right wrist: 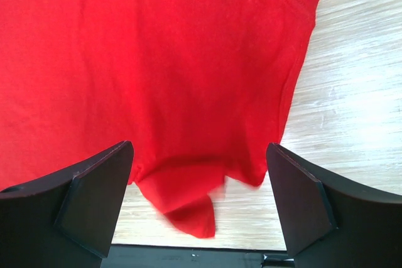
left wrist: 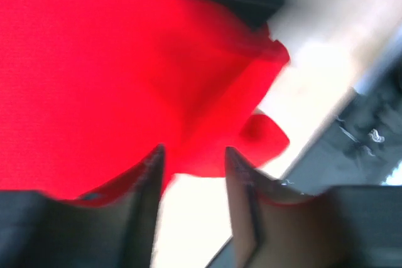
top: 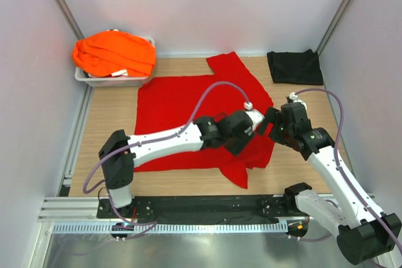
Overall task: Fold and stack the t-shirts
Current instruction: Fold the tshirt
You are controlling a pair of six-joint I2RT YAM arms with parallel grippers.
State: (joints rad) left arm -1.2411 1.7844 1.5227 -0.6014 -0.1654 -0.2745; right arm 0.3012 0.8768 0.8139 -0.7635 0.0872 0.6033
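The bright red t-shirt (top: 179, 101) lies spread on the wooden table, with its sleeve and lower right corner bunched near the front (top: 237, 171). My left gripper (top: 250, 135) reaches across the shirt to its right edge. In the left wrist view it (left wrist: 193, 155) is open, with red cloth (left wrist: 94, 80) just past the fingertips and nothing between them. My right gripper (top: 271, 125) hovers beside it, open wide and empty (right wrist: 200, 155) above the shirt's edge (right wrist: 188, 80). The orange t-shirts (top: 114, 53) are piled in a tray. The black t-shirt (top: 294, 66) lies folded at the back right.
The grey plastic tray (top: 94, 80) stands at the back left corner. White walls enclose the table on three sides. Bare wood (top: 352, 123) shows to the right of the red shirt. A black rail (top: 207, 208) runs along the near edge.
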